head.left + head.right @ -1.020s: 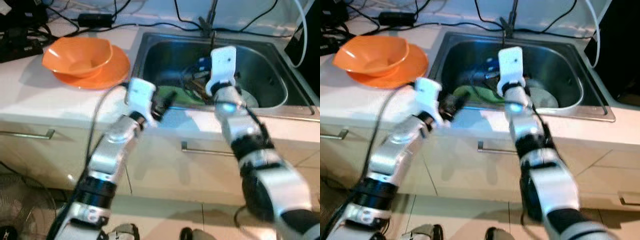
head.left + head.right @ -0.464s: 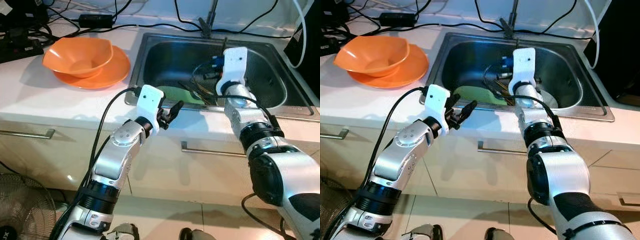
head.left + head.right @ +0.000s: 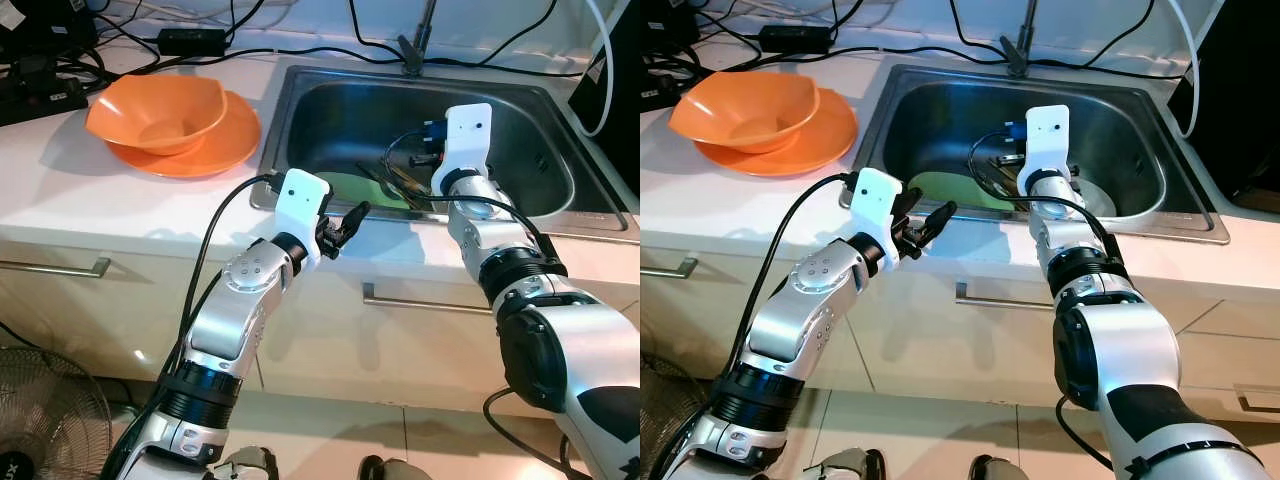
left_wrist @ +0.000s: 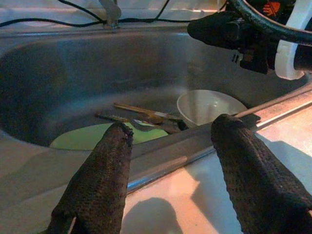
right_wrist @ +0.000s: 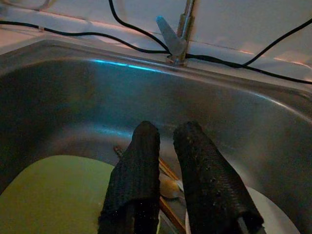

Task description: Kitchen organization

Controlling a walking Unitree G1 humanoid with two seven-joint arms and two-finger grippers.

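A steel sink point(image 3: 330, 100) holds a green plate point(image 3: 345, 188), a white bowl point(image 4: 209, 105) and several wooden utensils point(image 4: 141, 109). My right gripper point(image 5: 165, 129) points about level over the sink above the utensils, between the plate and the bowl, with its fingers point(image 5: 141, 161) close together and nothing between them. My left gripper point(image 3: 345, 225) is open and empty, hovering over the counter just in front of the sink's near rim point(image 4: 161, 156). An orange bowl point(image 3: 155, 110) rests on an orange plate point(image 3: 225, 140) on the counter left of the sink.
A faucet point(image 3: 415, 40) rises behind the sink, with black cables point(image 3: 300, 45) along the back of the counter. Dark equipment point(image 3: 35, 85) sits at the far left. Cabinet handles point(image 3: 410, 298) run below the counter. A fan point(image 3: 40, 420) stands on the floor at the lower left.
The view was blurred and has settled. My left gripper has moved a little right along the sink's front rim. My right wrist has shifted slightly right over the sink.
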